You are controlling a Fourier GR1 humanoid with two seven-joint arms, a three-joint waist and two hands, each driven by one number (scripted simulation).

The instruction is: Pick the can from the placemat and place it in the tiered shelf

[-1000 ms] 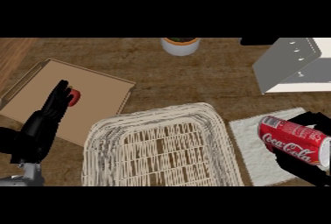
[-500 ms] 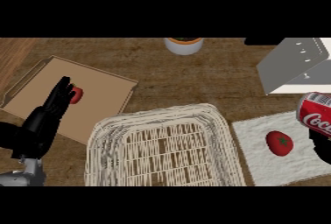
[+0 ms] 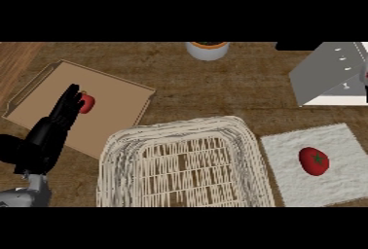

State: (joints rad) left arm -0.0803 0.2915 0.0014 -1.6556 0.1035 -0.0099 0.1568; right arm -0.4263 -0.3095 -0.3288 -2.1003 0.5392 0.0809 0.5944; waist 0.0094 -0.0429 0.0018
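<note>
The white placemat [image 3: 336, 142] lies at the lower right and carries only a red tomato [image 3: 314, 161]. The grey and white tiered shelf [image 3: 327, 73] stands at the upper right, partly cut by the edge. The can shows nowhere clearly; a thin dark reddish sliver at the right edge beside the shelf may be part of it. My right hand is outside the picture. At the left, my left hand [image 3: 52, 132] rests open, fingers straight and pointing up over the corner of the wooden tray [image 3: 108, 92].
A large wicker basket [image 3: 187, 168] fills the lower middle, between the tray and the placemat. A small red object [image 3: 87, 103] lies on the tray behind my left fingers. A white plant pot stands at the far edge.
The right hand carried the red can up and to the right, off the placemat and out of the picture, uncovering the tomato. The left hand barely shifted.
</note>
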